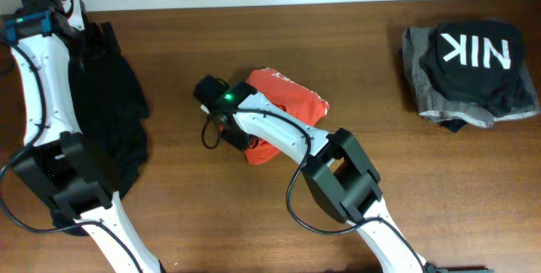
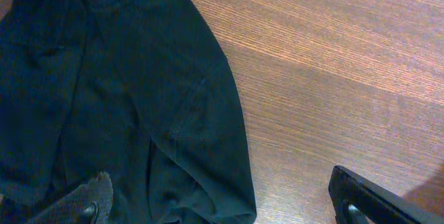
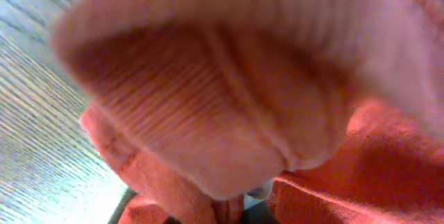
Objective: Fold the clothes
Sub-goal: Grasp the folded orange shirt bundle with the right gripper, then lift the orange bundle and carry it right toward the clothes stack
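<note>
At your far left, the left gripper [image 2: 222, 213] hangs with its jaws spread wide and empty above a limp black garment [image 1: 110, 112], which lies in soft creases on the wood-grain table [image 1: 397, 163]. At centre, the orange-red T-shirt [image 1: 283, 95] sits in a rumpled, bunched heap. Your right gripper [image 1: 230, 133] is clenched on the heap's lower-left edge. The right wrist view is filled with ribbed cotton, a thick rolled fold with a stitched seam, blurred by closeness. At far right, well apart from the heap, a black shirt [image 1: 473, 49] with big white "NIK" letters, upside down from overhead, lies on a grey folded garment [image 1: 418, 83].
</note>
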You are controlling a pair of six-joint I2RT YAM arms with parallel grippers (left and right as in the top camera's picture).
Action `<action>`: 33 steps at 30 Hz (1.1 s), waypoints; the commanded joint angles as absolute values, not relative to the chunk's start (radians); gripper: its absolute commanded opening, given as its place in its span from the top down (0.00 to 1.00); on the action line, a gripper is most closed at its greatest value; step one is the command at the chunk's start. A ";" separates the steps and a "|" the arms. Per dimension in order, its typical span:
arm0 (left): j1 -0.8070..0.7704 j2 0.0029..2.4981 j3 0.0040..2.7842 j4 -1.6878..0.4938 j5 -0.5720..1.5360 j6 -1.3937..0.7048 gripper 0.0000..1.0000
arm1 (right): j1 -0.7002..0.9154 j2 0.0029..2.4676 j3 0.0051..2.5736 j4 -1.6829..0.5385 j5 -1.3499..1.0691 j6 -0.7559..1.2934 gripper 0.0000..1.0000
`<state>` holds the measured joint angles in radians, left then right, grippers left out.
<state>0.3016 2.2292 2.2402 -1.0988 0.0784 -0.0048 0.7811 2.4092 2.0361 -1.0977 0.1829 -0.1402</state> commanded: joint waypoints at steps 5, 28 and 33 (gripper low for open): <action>0.302 2.210 2.219 -1.092 0.089 -0.008 0.01 | 0.667 2.391 2.262 -1.277 0.326 -0.200 0.96; 0.302 2.210 2.218 -1.059 0.090 -0.008 0.01 | 0.113 2.375 3.034 -1.552 0.371 -0.492 0.96; 0.301 2.210 2.218 -1.047 0.090 -0.008 0.01 | 0.016 2.375 3.061 -1.501 0.338 -0.679 0.96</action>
<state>0.3016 2.2292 2.2280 -1.0527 0.0780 -0.0048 0.0559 2.4168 3.0291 -1.5249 0.3428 -0.5323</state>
